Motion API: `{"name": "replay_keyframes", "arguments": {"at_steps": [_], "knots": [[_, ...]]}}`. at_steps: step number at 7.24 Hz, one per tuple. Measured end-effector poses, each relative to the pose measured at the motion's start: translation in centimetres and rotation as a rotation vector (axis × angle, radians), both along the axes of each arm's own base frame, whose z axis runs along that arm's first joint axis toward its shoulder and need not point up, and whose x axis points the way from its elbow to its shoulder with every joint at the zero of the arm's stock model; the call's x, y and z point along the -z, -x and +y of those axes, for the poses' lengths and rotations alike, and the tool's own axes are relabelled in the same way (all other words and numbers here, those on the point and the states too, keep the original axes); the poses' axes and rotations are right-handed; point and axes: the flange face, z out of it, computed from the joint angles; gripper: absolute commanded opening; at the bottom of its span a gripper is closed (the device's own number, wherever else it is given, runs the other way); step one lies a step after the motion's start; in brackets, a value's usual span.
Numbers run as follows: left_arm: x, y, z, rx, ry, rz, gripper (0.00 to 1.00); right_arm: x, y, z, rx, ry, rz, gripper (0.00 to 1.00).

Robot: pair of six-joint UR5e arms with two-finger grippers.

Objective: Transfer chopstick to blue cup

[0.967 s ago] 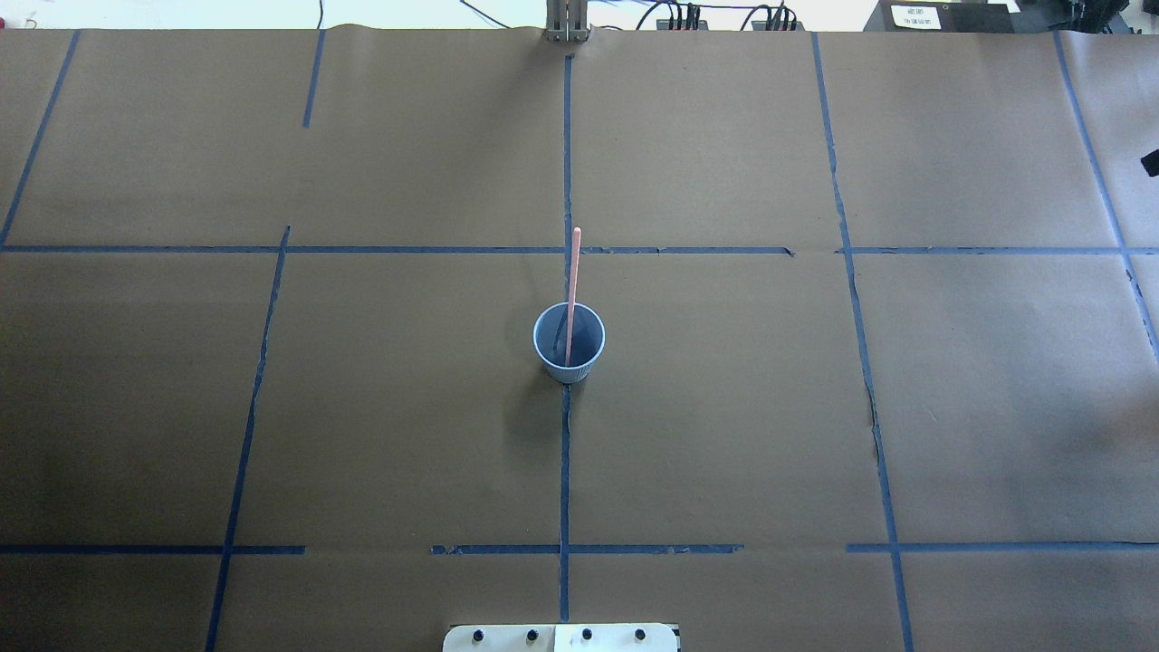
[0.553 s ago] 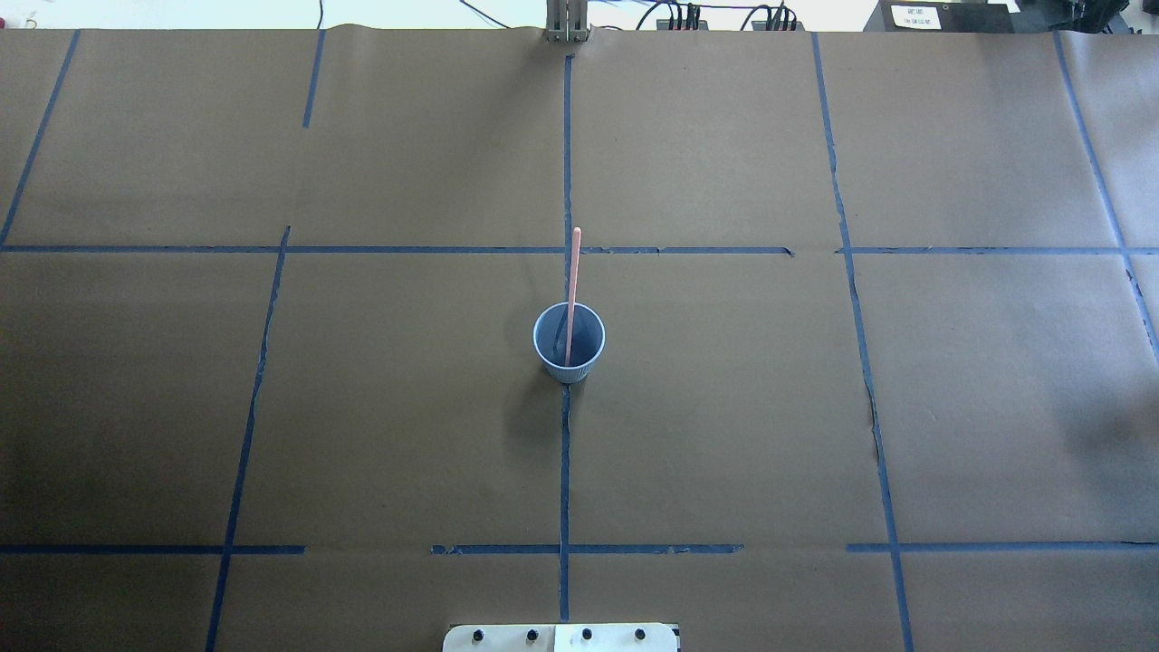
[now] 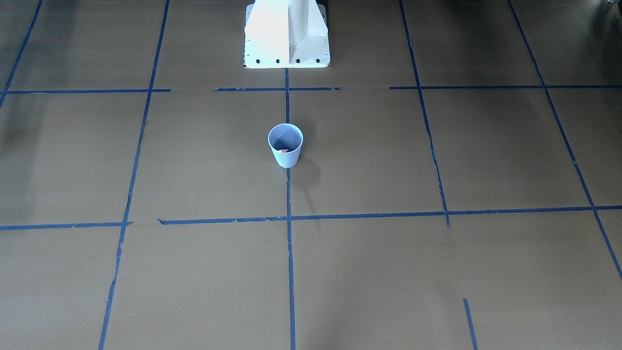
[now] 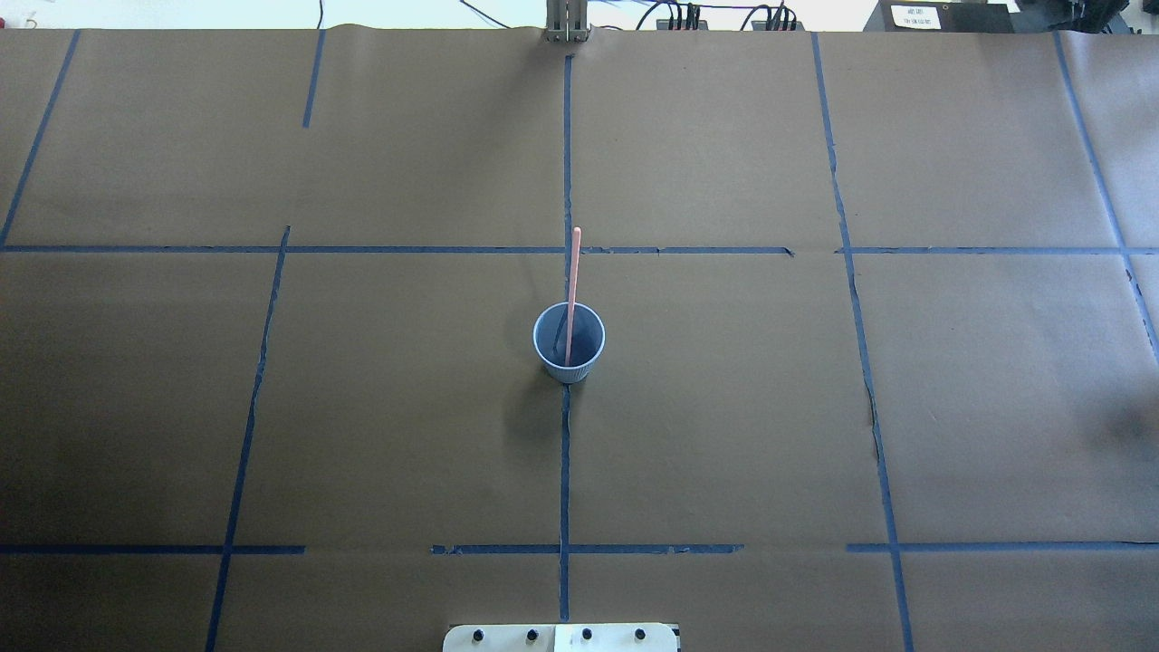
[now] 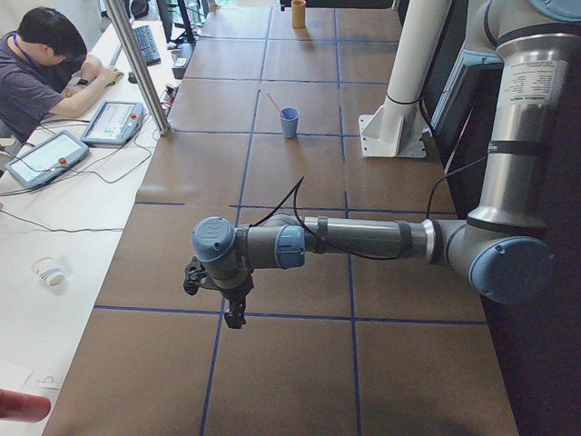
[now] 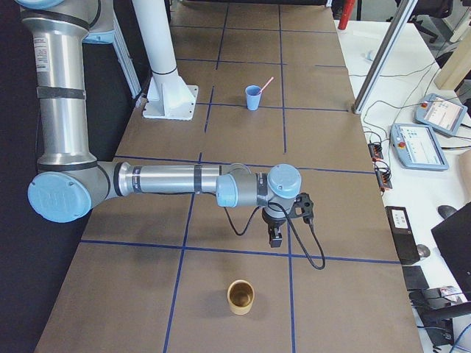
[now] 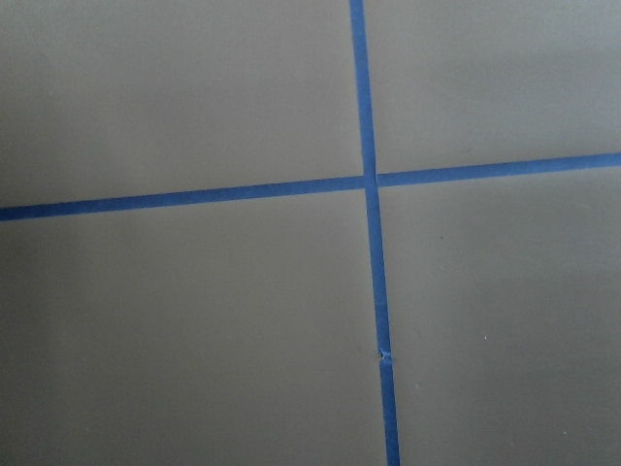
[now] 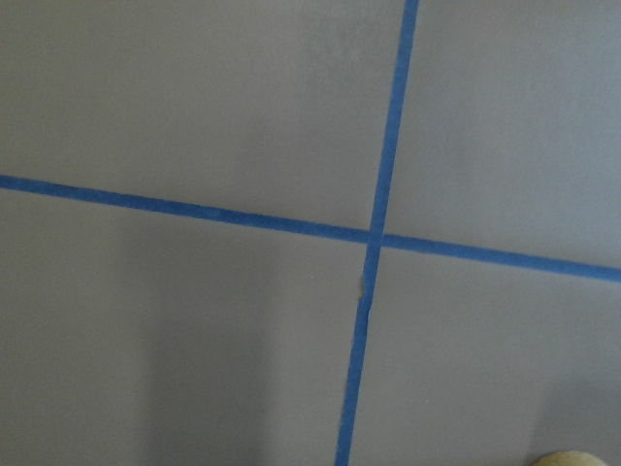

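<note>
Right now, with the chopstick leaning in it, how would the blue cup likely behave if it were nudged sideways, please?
The blue cup looks like a small ribbed disposable cup, so it is probably light and easily slid. The chopstick sticks out well above its rim, leaning away from the robot, so a nudge may well tip the cup that way.

There was one blue cup [image 4: 569,344], one pink chopstick [image 4: 572,276], one tan cup [image 6: 240,296] and one seated operator [image 5: 41,68]. Two robot arms showed: a left arm [image 5: 363,238] and a right arm [image 6: 169,180].

Silver tubes [image 6: 162,179], blue joint caps [image 6: 62,197], black cable [image 6: 315,246].
</note>
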Motion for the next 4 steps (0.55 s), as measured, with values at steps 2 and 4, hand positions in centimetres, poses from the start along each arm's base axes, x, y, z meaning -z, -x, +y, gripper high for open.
{"name": "replay_keyframes", "arguments": {"at_steps": [2,4], "knots": [[-0.9,-0.02,0.84,-0.003,0.012,0.0,1.0,-0.48,0.11,0.25,-0.052,0.072,-0.021,1.0],[-1.1,-0.01,0.99,-0.004,0.014,0.0,1.0,-0.66,-0.08,0.36,-0.072,0.093,-0.021,1.0]]}}
